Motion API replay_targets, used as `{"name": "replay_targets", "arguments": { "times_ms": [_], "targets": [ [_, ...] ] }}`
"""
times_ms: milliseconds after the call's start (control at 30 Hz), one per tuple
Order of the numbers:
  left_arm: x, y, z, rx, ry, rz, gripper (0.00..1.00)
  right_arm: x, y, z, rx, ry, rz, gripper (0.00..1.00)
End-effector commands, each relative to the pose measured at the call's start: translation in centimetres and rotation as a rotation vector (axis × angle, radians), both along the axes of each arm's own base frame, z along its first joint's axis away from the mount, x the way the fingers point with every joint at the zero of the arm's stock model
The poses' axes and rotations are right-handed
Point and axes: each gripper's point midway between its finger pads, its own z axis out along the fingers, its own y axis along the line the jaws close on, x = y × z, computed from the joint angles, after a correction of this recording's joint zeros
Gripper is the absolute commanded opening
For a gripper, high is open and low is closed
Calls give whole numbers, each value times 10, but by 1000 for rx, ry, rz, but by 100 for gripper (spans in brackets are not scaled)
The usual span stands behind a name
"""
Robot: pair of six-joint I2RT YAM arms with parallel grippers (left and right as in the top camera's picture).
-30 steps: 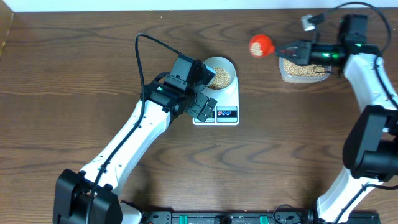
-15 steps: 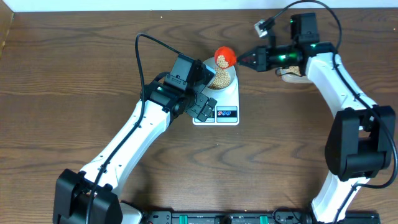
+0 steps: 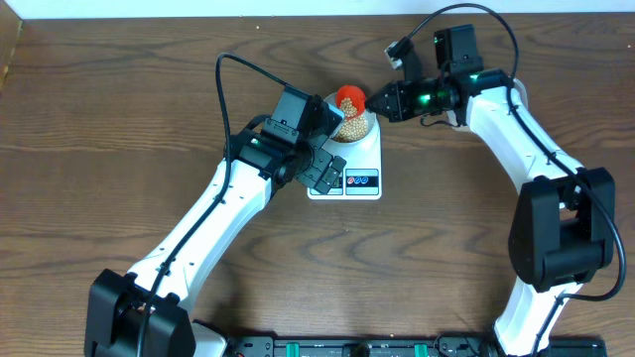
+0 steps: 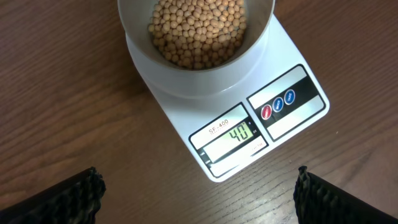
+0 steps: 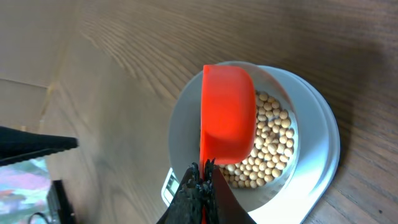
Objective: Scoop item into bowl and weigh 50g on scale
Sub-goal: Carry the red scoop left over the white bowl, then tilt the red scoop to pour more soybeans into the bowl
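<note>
Nearest the robot's base, the left arm is being reached across the dark brown wooden table (image 3: 119, 149), and the left gripper (image 3: 324, 167) is being held just above the front edge of the flat white rectangular digital scale (image 3: 369, 154). In the left wrist view this left gripper (image 4: 199, 193) is being shown with its jaws spread wide, one black fingertip (image 4: 84, 193) at each lower corner of the frame and the scale (image 4: 298, 81) lying below and between them, untouched.

On the scale's front strip, a small grey display (image 4: 230, 134) is being lit with the figure 40, and three round buttons (image 4: 278, 106), one red and two blue, are being shown just beside it.

Further back, the small round pale blue-white bowl (image 4: 205, 81) is being carried on the scale's platform. The many small round tan-yellow beans (image 4: 199, 31) are being held inside this bowl (image 3: 372, 104), heaped across its bottom.

Beyond that, an orange-red plastic scoop (image 5: 227, 112) is being held over the bowl (image 5: 180, 124), above the beans (image 5: 267, 143) on the side away from the display. The right gripper (image 5: 202, 174) is being kept at the scoop's narrow end with its jaws pressed together on it. In the overhead view the scoop (image 3: 347, 97) is being seen over the bowl's far rim, with the right gripper (image 3: 382, 102) just beside it. Tan-yellow beans are being carried in the scoop.
</note>
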Motion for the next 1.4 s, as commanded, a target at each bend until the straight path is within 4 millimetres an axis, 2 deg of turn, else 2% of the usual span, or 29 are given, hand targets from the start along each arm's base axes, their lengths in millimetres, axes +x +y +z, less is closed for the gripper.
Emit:
{"name": "replay_targets", "arguments": {
  "times_ms": [0, 267, 433, 867, 1367],
  "targets": [
    [1, 1, 7, 2, -24, -9, 100, 1, 0, 12, -65, -75, -4, 1],
    [1, 1, 7, 2, -23, -9, 100, -5, 4, 16, -170, -159, 28, 1],
    [1, 1, 7, 2, -23, -9, 100, -10, 15, 16, -215, -229, 94, 1],
    [1, 1, 7, 2, -24, -9, 100, -9, 20, 9, -345, -340, 155, 1],
    [1, 1, 7, 2, -24, -9, 100, -10, 22, 13, -375, -401, 200, 1]
  ]
}}
